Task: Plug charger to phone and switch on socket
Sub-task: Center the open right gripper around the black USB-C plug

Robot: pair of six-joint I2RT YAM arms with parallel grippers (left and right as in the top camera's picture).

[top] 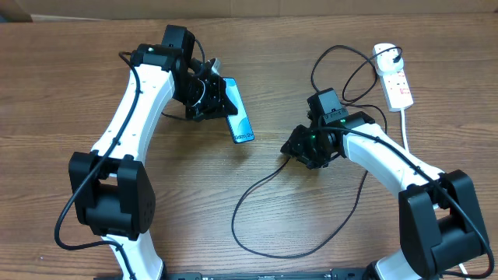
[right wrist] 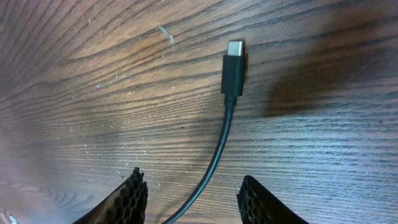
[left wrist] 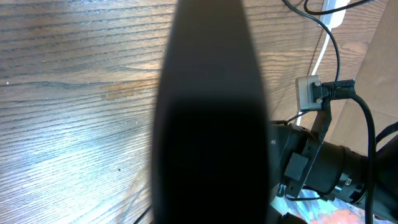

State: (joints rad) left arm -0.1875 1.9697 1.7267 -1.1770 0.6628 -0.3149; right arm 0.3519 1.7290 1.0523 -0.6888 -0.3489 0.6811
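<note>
**Right end effector (right wrist: 194, 188) hovers over charger (right wrist: 217, 149)**
Its jaws are released astride the charger on the table (right wrist: 93, 93), right of centre. The left end effector (top: 224, 99) is clenched on the phone (top: 241, 123), just left of centre. If gripped this far behind the connector (right wrist: 234, 70), the tip could droop and miss the port.

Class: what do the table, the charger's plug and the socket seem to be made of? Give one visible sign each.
The table looks like matt wood or wood-look laminate: grain lines. The charger plug looks like matt black plastic with a bright, probably metal tip. The socket seems smooth white plastic, moulded.
</note>
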